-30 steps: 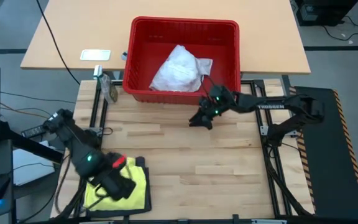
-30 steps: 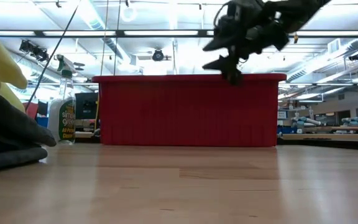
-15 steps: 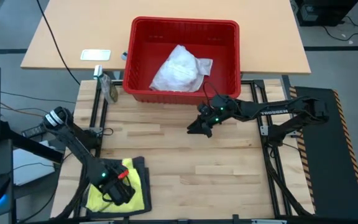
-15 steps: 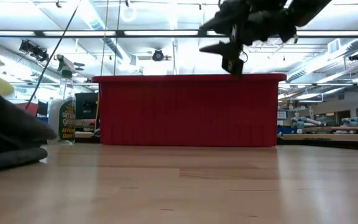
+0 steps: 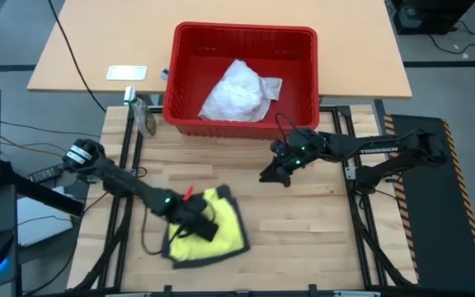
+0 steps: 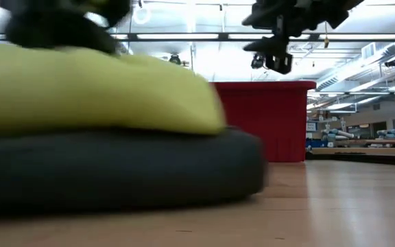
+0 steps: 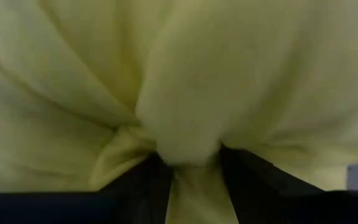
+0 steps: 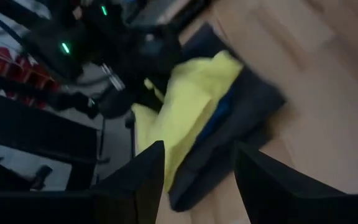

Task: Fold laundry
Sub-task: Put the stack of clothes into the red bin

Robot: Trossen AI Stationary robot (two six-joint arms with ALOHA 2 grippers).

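Left gripper (image 5: 198, 224) clamped on yellow garment (image 5: 217, 231), wooden table (image 5: 303, 223), bright workshop behind.

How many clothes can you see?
4, maybe more hidden. A white garment lies in the red basket. The yellow garment tops a stack near the table's front left, with a blue garment and dark grey garment underneath.

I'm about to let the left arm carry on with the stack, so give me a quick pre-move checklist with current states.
1. Left gripper pinching the yellow cloth garment: ok, cloth bunched between its fingers in the left wrist view.
2. Yellow garment on top of the dark grey cloth garment: ok.
3. Stack lies flat and square: not ok, skewed.
4. Right gripper off the stack: ok, open above bare wooden table.
5. White cloth garment waiting in red plastic basket: ok.
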